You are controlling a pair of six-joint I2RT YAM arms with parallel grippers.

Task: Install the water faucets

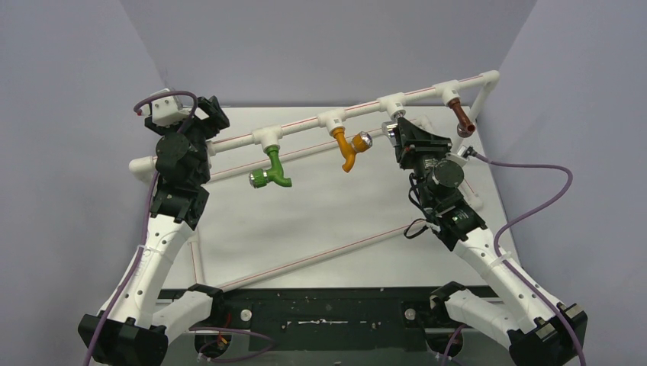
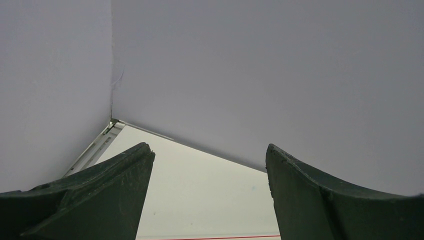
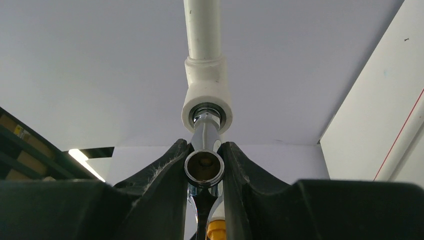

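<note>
**Right claw holds the shiny faucet at the pipe**

The right claw (image 3: 204, 148) is clamped tight on the chrome faucet (image 3: 204, 166). One finger presses on each side of it. The top end of the faucet sits in the round mouth of a white tee (image 3: 206, 97) on the pipe (image 1: 366, 107). I cannot tell how far in it goes. In the top view, this spot is by the far edge of the bench (image 1: 320, 213), toward the far right corner.

Three other faucets hang from the same pipe. The green faucet (image 1: 271, 172) is the one nearest the far left corner. The orange faucet (image 1: 347, 150) hangs near the middle of the far edge, just beside the right claw. The brown faucet (image 1: 460, 117) is close to the far right corner.

The left claw (image 2: 209, 152) is spread wide and holds nothing. It is up by the far left corner, near the end of the pipe. Its camera looks at the grey walls and the bench corner.
</note>
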